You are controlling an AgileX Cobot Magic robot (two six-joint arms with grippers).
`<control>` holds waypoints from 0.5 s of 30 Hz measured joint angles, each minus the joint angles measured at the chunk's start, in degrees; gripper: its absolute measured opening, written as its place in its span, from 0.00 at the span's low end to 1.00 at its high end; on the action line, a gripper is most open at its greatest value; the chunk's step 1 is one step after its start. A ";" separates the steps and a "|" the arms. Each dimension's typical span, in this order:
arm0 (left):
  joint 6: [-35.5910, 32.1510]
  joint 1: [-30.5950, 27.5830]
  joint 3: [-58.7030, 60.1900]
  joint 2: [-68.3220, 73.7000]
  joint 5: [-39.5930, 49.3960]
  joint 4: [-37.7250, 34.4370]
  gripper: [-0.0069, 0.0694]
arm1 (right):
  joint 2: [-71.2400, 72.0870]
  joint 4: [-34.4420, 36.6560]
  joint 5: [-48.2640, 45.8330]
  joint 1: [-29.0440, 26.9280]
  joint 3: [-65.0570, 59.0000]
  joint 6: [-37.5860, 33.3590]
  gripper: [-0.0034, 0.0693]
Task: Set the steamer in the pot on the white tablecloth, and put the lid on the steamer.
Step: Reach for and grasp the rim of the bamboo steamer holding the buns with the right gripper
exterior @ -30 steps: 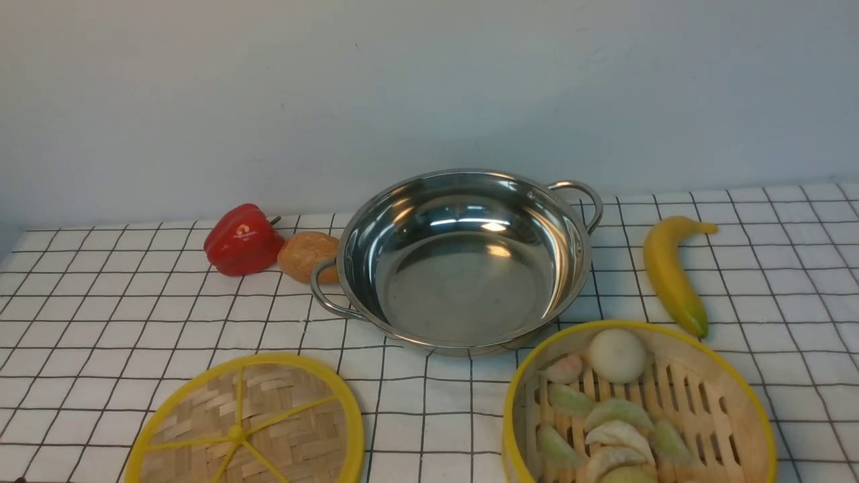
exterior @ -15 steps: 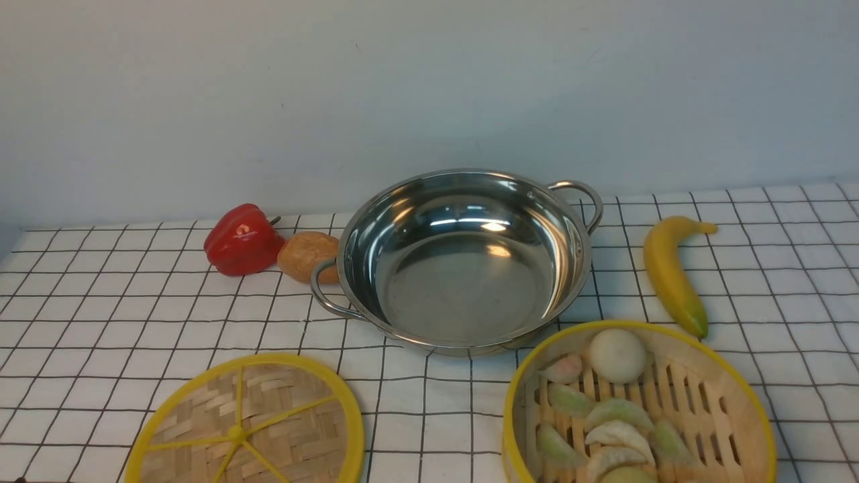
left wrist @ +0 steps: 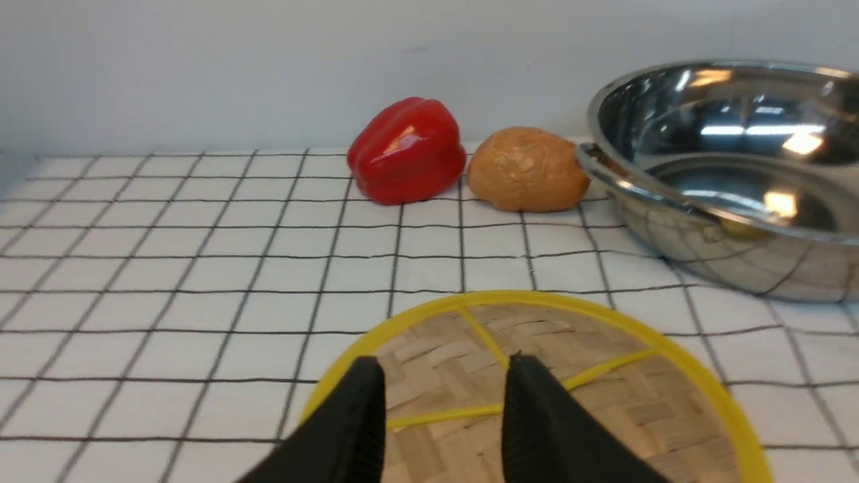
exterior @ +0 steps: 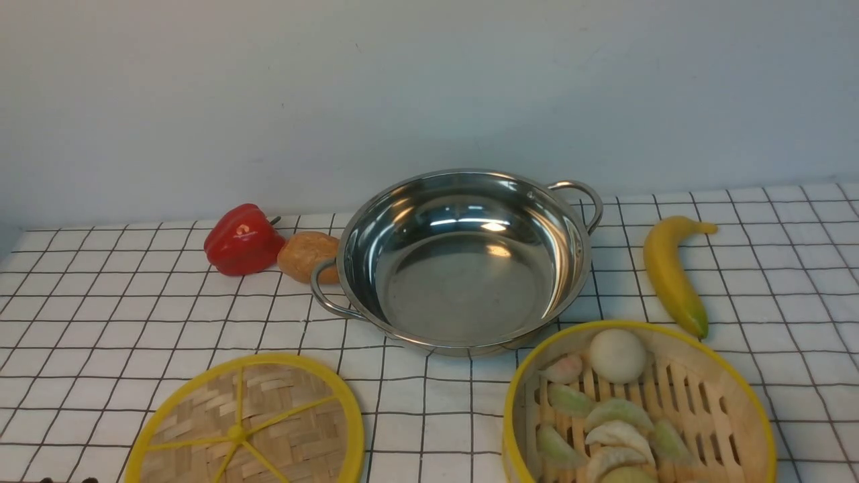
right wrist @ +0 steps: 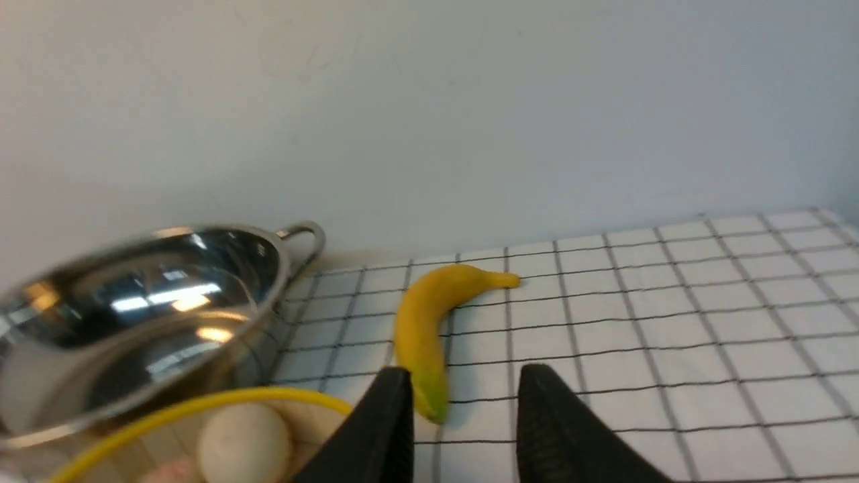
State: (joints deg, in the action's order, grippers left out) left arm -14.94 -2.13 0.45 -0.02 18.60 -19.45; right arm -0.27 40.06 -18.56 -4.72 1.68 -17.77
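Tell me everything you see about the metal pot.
The pot is a wide, shallow pan of shiny steel, empty and upright on the checked cloth near the back wall. It has two looped wire handles, front left and back right. A brown lump sits by the left handle; the steamer lies close to its front right edge.

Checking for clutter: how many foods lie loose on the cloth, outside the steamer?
3: pepper and brown lump left of the pot, banana right of it. Pot may hide more.

front: raised, facing wall (exterior: 429,80) | wrists: low, seemingly near cloth (left wrist: 134,268) | shared: pot (exterior: 463,261)
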 joint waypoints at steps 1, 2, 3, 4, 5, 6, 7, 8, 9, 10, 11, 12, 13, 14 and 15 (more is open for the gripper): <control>0.00 0.00 0.00 0.00 0.00 -2.50 0.41 | 0.00 3.06 0.00 0.00 0.00 1.19 0.38; 0.00 0.00 0.00 0.00 0.00 -4.99 0.41 | 0.00 6.63 -0.08 0.00 0.00 2.82 0.38; 0.00 0.00 0.00 0.00 0.00 -6.45 0.41 | 0.00 8.81 -0.07 0.00 0.00 3.98 0.38; 0.00 0.00 0.00 0.00 0.00 -9.34 0.41 | 0.00 11.24 -0.09 0.00 0.00 4.71 0.38; 0.00 0.00 0.00 0.00 0.00 -11.62 0.41 | 0.00 13.37 -0.09 0.00 0.00 5.57 0.38; 0.00 0.00 0.00 0.00 0.00 -13.32 0.41 | 0.00 15.31 -0.09 0.00 0.00 6.15 0.38; 0.00 0.00 0.00 0.00 -0.06 -15.36 0.41 | 0.00 16.80 -0.09 0.00 0.00 6.55 0.38; 0.00 0.00 0.00 0.00 -0.06 -17.33 0.41 | 0.00 18.55 -0.03 0.00 0.00 6.92 0.38; 0.00 0.00 0.00 0.00 -0.11 -19.09 0.41 | 0.00 20.10 -0.03 0.00 0.00 7.05 0.38; 0.00 0.00 0.00 0.00 -0.18 -20.53 0.41 | 0.00 21.52 -0.03 0.00 0.00 7.05 0.38; 0.00 0.00 0.00 0.00 -0.35 -21.35 0.41 | 0.00 22.65 0.00 0.00 0.00 7.06 0.38; 0.00 0.00 0.00 0.00 -0.48 -22.05 0.41 | 0.00 23.48 0.14 0.00 0.00 7.11 0.38; 0.00 0.00 0.00 0.00 -0.49 -22.48 0.41 | 0.00 24.49 0.30 0.00 0.00 7.11 0.38; 0.00 0.00 0.00 0.00 -0.49 -22.76 0.41 | 0.00 25.27 0.40 0.00 0.00 7.17 0.38; 0.00 0.00 0.00 0.00 -0.49 -22.96 0.41 | 0.00 25.71 0.40 0.00 0.00 7.23 0.38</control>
State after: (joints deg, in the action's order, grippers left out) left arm -14.94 -2.13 0.45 -0.02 18.11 -42.41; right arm -0.27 65.77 -18.16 -4.72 1.68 -10.55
